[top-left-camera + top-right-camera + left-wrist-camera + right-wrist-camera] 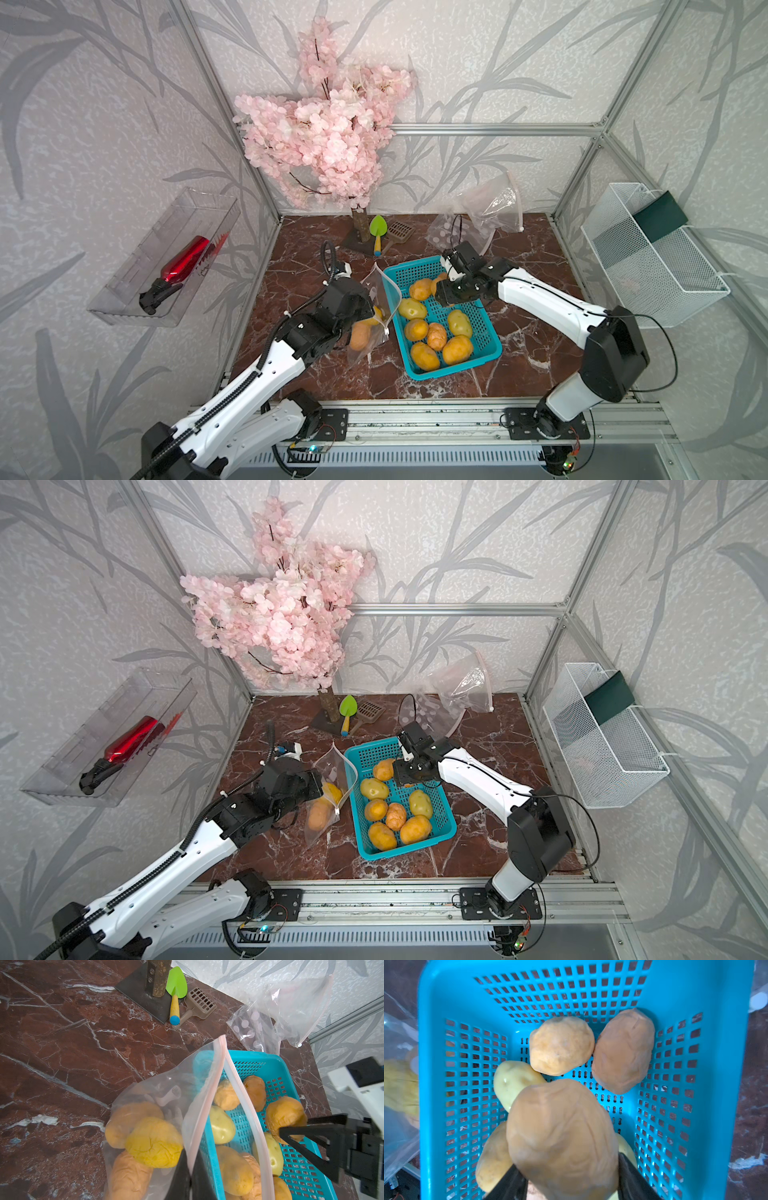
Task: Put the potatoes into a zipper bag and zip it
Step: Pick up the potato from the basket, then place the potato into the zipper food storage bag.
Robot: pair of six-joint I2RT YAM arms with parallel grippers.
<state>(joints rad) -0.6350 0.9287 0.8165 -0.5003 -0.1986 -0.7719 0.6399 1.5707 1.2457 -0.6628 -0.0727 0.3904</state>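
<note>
The left arm (266,365) and the right arm (544,301) are built from smooth white link shells joined by black joint housings. Each is mounted on a black base plate (332,424) fastened with small screws. A black ribbed cable conduit (224,405) is routed along the left arm and secured with white ties, whereas a thin black cable (669,353) is looped beside the right arm. The right gripper (294,1126) is fitted with black fingers (315,1128) shaped as open triangular frames.
</note>
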